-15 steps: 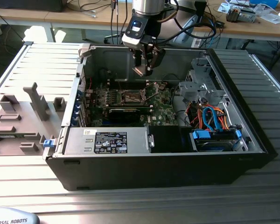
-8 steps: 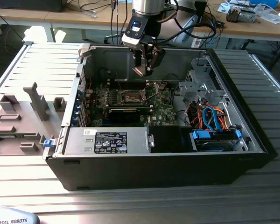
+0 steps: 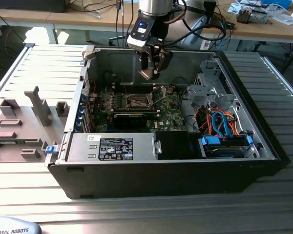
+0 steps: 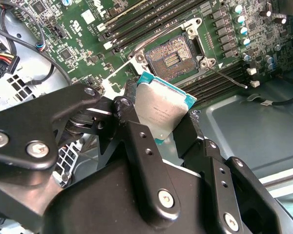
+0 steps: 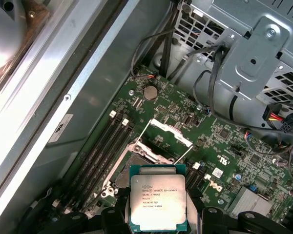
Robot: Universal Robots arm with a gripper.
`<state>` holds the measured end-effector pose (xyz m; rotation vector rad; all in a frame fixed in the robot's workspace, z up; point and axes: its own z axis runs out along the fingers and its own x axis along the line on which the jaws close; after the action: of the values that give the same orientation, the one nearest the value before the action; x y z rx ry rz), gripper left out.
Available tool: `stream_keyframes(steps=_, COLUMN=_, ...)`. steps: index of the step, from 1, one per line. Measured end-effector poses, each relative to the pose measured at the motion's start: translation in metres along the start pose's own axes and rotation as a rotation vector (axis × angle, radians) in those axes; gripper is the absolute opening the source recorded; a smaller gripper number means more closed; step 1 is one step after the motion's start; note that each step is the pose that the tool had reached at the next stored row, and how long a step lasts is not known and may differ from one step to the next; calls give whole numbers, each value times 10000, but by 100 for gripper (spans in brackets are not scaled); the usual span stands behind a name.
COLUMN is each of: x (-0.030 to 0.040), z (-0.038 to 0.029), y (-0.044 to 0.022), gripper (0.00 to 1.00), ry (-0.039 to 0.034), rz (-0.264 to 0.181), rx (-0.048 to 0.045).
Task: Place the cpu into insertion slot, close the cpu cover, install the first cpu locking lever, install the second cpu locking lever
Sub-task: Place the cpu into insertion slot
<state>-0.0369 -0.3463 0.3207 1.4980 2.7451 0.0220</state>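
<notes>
My gripper (image 3: 149,73) hangs inside the open computer case, above the motherboard, shut on the cpu (image 3: 146,74). In both wrist views the cpu (image 5: 157,200) (image 4: 161,109) is a flat silver-topped square with a green rim, clamped by its edges between the black fingers (image 4: 136,136). The insertion slot (image 4: 168,56) (image 3: 136,101) lies open below it, with bare contacts showing. The cpu cover (image 5: 170,132) stands swung up at the socket's right edge. Two thin wire locking levers (image 4: 229,78) (image 5: 141,134) stick out loose beside the socket.
Memory slots (image 5: 107,146) run beside the socket. A metal drive cage (image 3: 210,87) and orange and blue cables (image 3: 219,124) fill the exterior view's right of the case. A labelled power supply (image 3: 115,146) sits at the front. Grey fixtures (image 3: 19,126) lie outside the case.
</notes>
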Motion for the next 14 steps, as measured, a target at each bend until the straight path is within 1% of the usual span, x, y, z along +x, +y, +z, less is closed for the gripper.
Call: stream_keyframes(steps=14, x=0, z=3, y=0, gripper=54, ry=-3, rz=116, rx=1)
